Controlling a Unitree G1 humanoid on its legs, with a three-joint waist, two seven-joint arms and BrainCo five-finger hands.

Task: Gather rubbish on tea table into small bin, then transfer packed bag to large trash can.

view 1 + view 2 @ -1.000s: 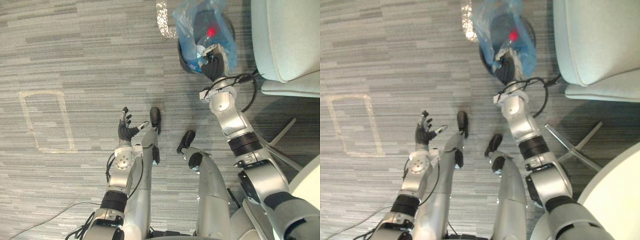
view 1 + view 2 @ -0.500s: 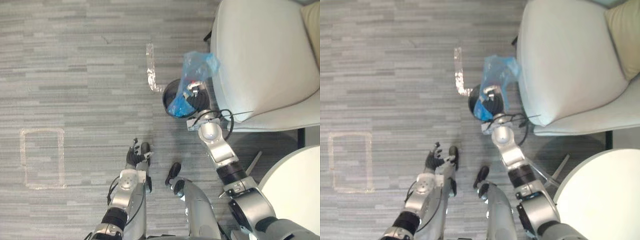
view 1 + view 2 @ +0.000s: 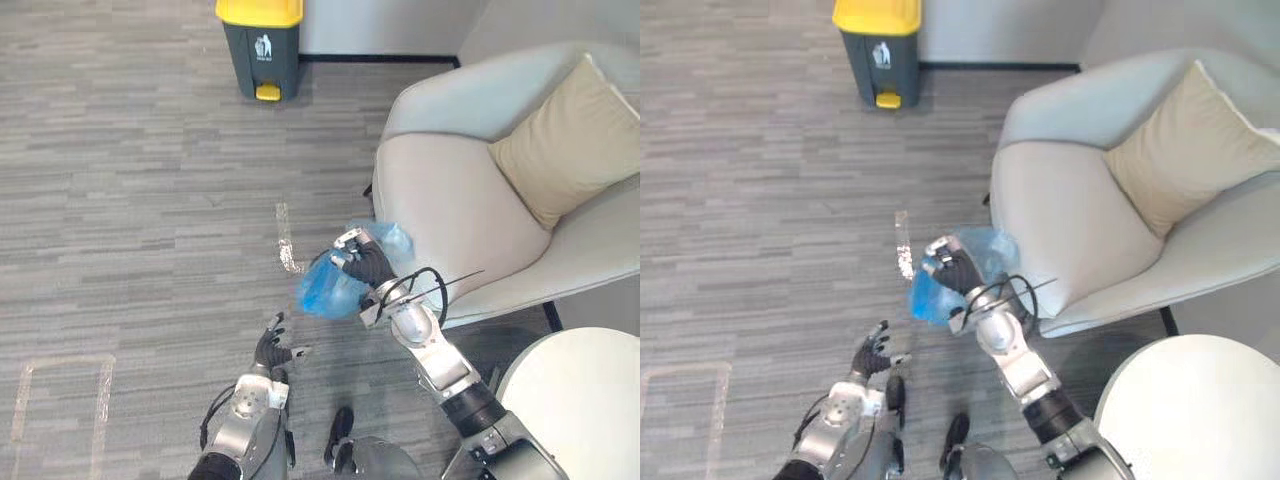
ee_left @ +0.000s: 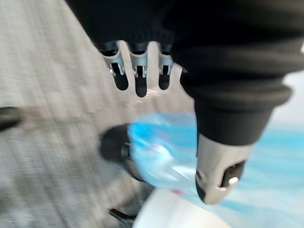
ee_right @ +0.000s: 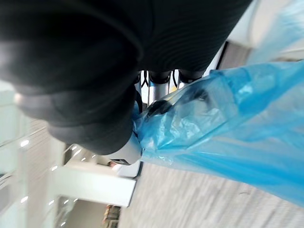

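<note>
Right wrist view: your right hand (image 3: 367,264) clamps its fingers round the blue bag (image 5: 237,123), carrying it clear of the floor by the armchair (image 3: 450,200). Your left hand (image 3: 270,351) hangs loose-fingered, and the trash can (image 3: 260,45) is well ahead.

- My right hand (image 3: 366,264), fingers curled round the blue bag (image 3: 322,290), hangs just beside the front edge of the pale armchair (image 3: 450,210). That seat blocks any pass to my right.
- The round white table (image 3: 585,400) closes off the near right corner.
- Grey carpet (image 3: 150,200) lies open from the bag to the yellow-lidded trash can (image 3: 260,50) by the far wall.
- My left hand (image 3: 270,352), fingers relaxed, has open carpet around it.
</note>
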